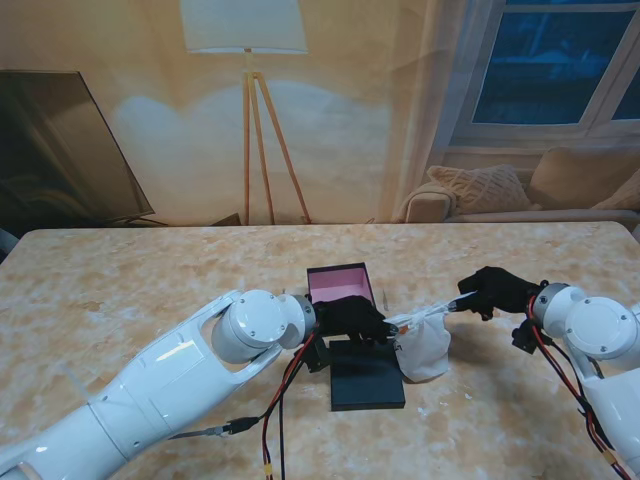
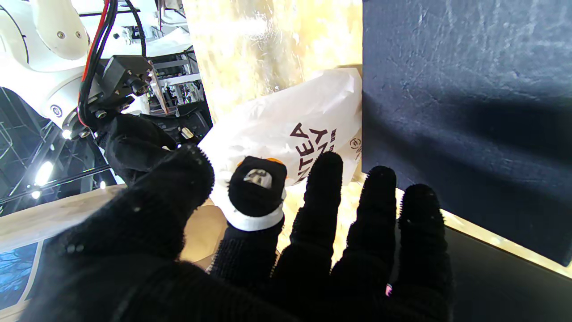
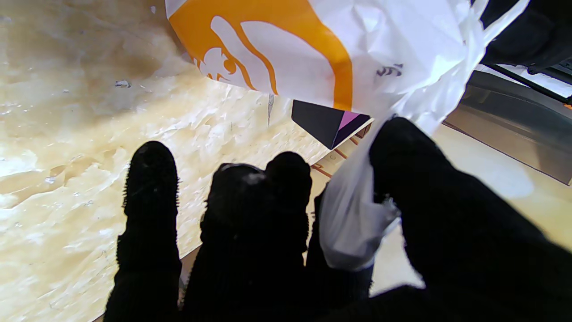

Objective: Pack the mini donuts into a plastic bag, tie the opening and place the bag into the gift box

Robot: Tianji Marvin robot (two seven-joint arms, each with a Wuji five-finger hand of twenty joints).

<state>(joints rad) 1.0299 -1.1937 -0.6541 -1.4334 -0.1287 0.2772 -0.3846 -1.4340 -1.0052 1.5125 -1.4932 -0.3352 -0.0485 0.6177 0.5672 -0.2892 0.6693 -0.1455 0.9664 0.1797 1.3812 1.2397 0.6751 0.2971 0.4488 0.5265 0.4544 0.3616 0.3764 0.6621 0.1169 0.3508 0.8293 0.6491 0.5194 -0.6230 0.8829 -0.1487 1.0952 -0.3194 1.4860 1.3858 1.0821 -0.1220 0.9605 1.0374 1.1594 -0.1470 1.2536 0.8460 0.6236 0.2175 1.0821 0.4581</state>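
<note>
Your right robot hand [image 1: 492, 290] and left robot hand [image 1: 352, 318] each pinch the bag [image 1: 424, 348] neck beside the box [image 1: 340, 285], pulling it taut for tying.

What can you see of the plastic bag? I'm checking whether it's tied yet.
The plastic bag is white, crinkled thin film with an orange logo and dark lettering. Its bulging body rests on the table beside the black lid. Its neck is stretched between the left robot hand and right robot hand, which pinches a strip. No knot shows.
</note>
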